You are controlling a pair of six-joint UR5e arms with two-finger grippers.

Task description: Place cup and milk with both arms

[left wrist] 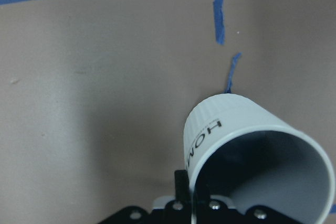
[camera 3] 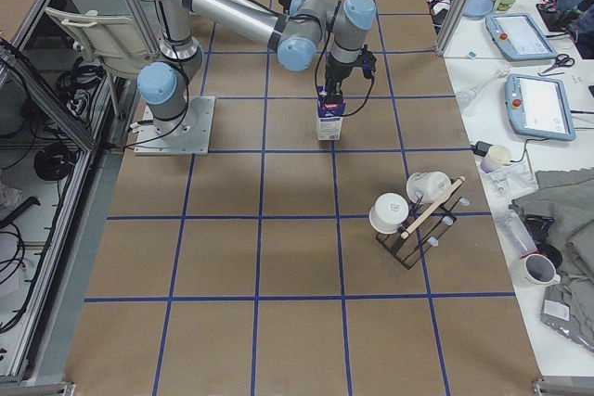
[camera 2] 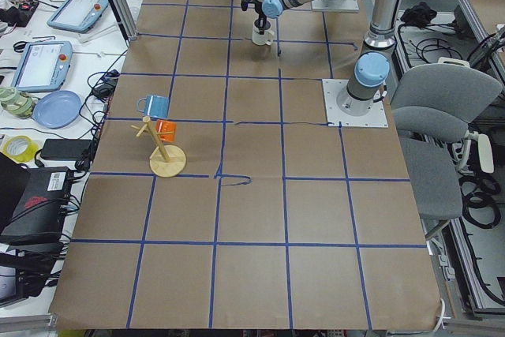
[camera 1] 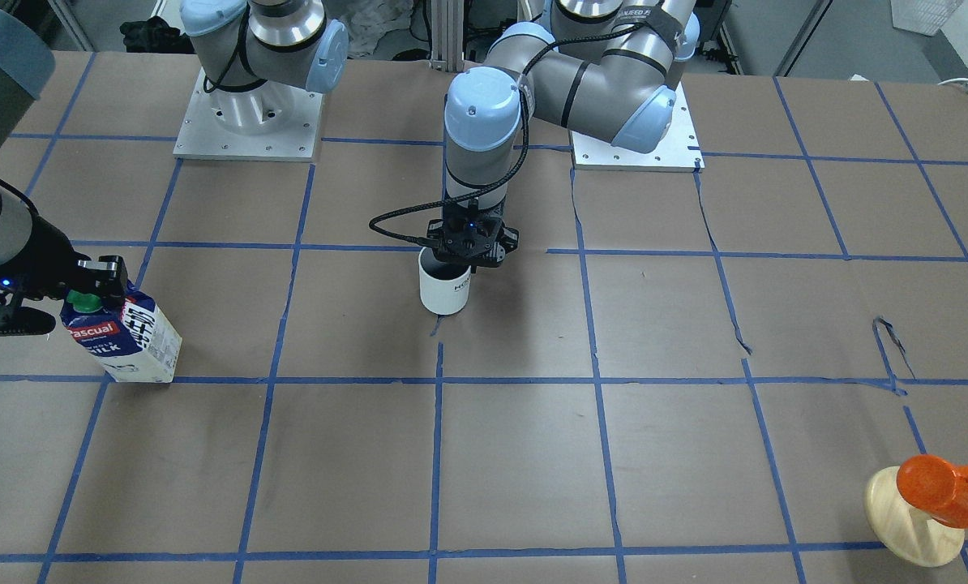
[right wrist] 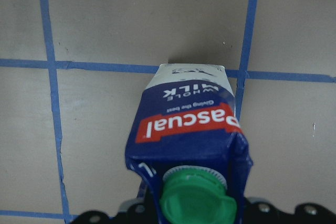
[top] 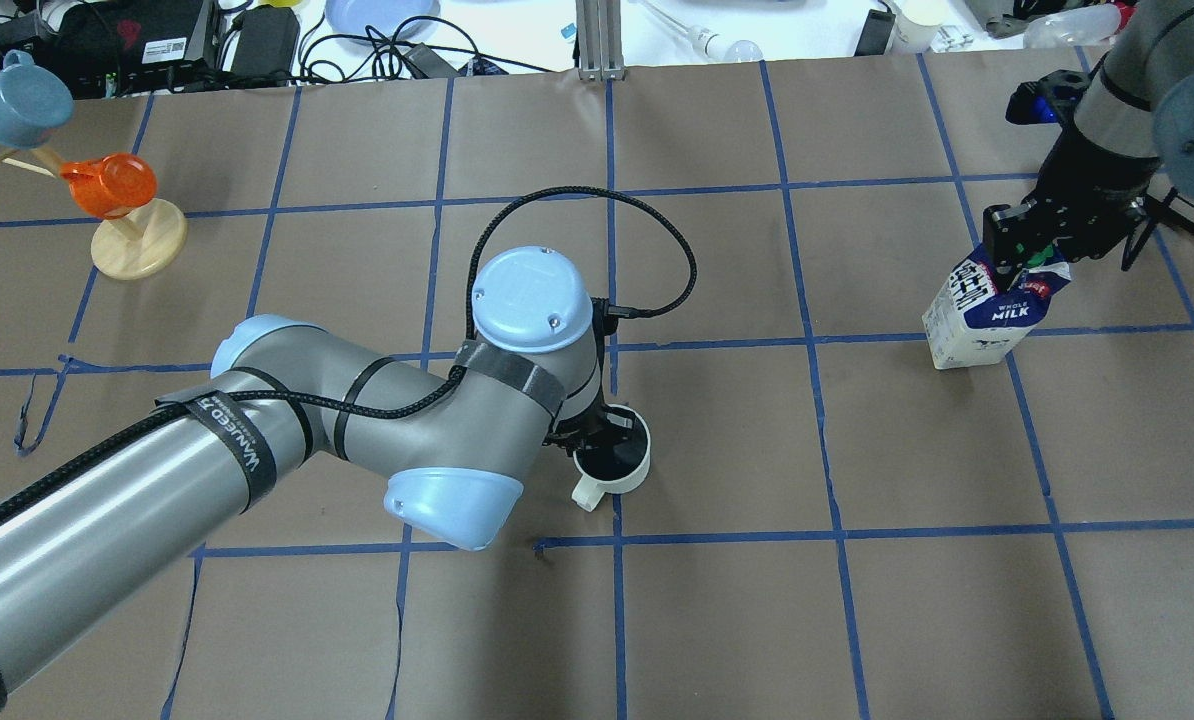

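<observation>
The white cup (camera 1: 445, 294) with a dark inside sits near the table's middle, its handle toward the robot in the overhead view (top: 612, 462). My left gripper (camera 1: 461, 258) comes straight down on it and is shut on its rim, one finger inside; the wrist view shows the cup (left wrist: 236, 129) right at the fingers. The blue and white milk (camera 1: 131, 339) carton stands on a blue tape line on my right side (top: 992, 315). My right gripper (camera 1: 95, 288) is shut on its gable top, by the green cap (right wrist: 197, 200).
A round wooden stand (top: 139, 248) with an orange cup (top: 107, 185) and a blue cup (top: 19, 100) stands at the far left. A black rack with white mugs (camera 3: 408, 220) is beyond the milk. The arm bases (camera 1: 249, 113) stand at the robot's edge.
</observation>
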